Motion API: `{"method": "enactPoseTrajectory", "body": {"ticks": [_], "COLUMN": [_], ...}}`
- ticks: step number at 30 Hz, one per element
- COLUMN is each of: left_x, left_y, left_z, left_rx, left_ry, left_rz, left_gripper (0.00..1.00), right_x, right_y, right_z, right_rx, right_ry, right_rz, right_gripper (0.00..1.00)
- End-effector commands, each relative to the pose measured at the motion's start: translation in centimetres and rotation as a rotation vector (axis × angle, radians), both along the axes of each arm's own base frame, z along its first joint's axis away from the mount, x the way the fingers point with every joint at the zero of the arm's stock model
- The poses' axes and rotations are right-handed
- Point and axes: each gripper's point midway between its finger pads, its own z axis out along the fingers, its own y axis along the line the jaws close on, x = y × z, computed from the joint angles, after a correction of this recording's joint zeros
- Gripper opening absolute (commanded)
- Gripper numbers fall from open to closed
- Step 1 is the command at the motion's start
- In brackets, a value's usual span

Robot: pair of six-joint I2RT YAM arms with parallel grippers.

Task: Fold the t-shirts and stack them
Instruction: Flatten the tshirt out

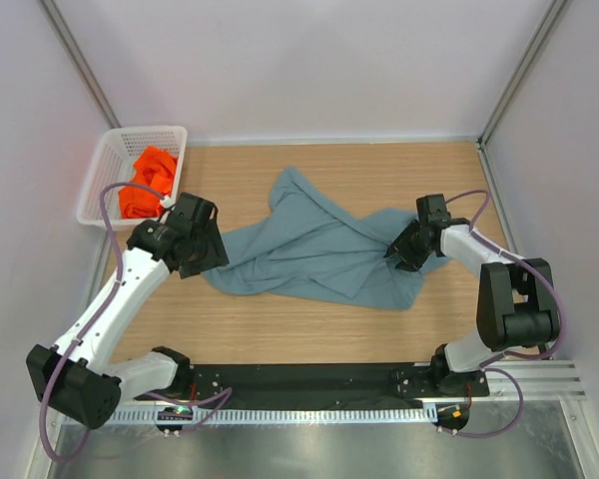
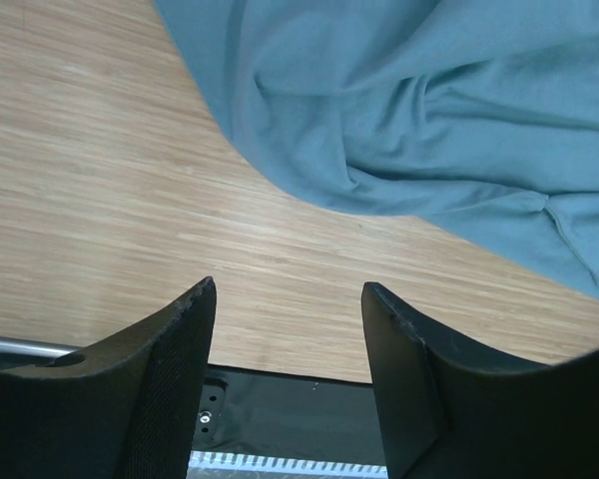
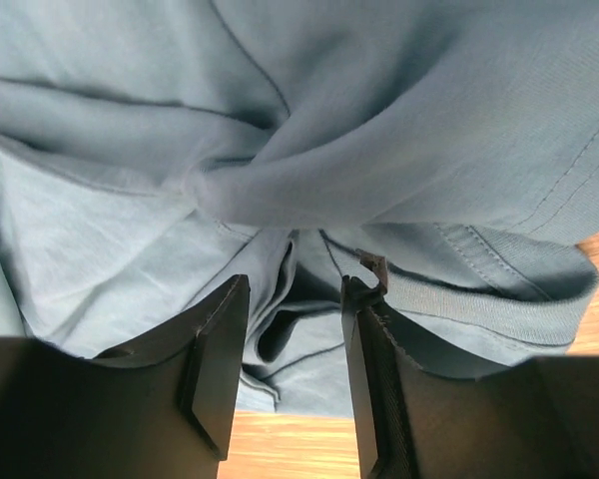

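Observation:
The grey-blue t-shirt [image 1: 319,249] lies crumpled across the middle of the wooden table. The orange t-shirt [image 1: 148,183] is bunched up inside the white basket [image 1: 110,150] at the back left. My left gripper [image 1: 205,254] hovers at the blue shirt's left edge. In the left wrist view it [image 2: 288,289] is open over bare wood, the shirt [image 2: 429,110] just beyond its fingertips. My right gripper [image 1: 397,254] is down on the shirt's right side. In the right wrist view it [image 3: 295,284] stands open, with loose folds of the shirt [image 3: 379,120] between the fingers and not pinched.
White walls enclose the table on the left, back and right. A black strip [image 2: 280,409] runs along the near edge by the arm bases. Bare wood [image 1: 309,339] shows in front of the shirt and behind it.

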Motion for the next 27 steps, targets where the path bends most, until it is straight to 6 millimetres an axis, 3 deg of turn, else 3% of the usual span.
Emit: {"method": "enactPoseTrajectory", "body": {"ticks": [1, 10, 13, 17, 19, 20, 24, 27], "left_x": [1.1, 1.7, 1.9, 2.2, 2.3, 2.4, 2.6, 2.9], "left_y": [0.4, 1.9, 2.3, 2.6, 2.8, 2.8, 3.0, 3.2], "left_z": [1.2, -0.2, -1.2, -1.6, -1.7, -1.8, -2.2, -3.0], "left_rx": [0.01, 0.002, -0.038, -0.052, -0.043, -0.039, -0.03, -0.015], "left_ry": [-0.027, 0.023, 0.056, 0.066, 0.069, 0.072, 0.081, 0.107], "left_rz": [0.012, 0.051, 0.072, 0.077, 0.074, 0.072, 0.075, 0.086], "left_gripper": [0.6, 0.59, 0.57, 0.55, 0.55, 0.55, 0.56, 0.57], "right_x": [2.6, 3.4, 3.7, 3.7, 3.2, 3.1, 1.8, 0.6], "right_y": [-0.3, -0.6, -0.9, -1.7, -1.9, -2.0, -3.2, -5.3], "right_z": [1.2, -0.1, -0.1, 0.8, 1.0, 1.4, 1.6, 2.2], "right_rx": [-0.006, -0.034, -0.057, -0.108, -0.123, -0.125, -0.192, -0.259], "right_ry": [-0.062, -0.049, -0.053, -0.062, -0.058, -0.064, -0.042, -0.023], "right_rz": [-0.064, -0.065, -0.054, -0.036, -0.016, -0.012, -0.006, -0.003], "right_gripper": [0.48, 0.43, 0.34, 0.12, 0.09, 0.02, 0.01, 0.02]}}
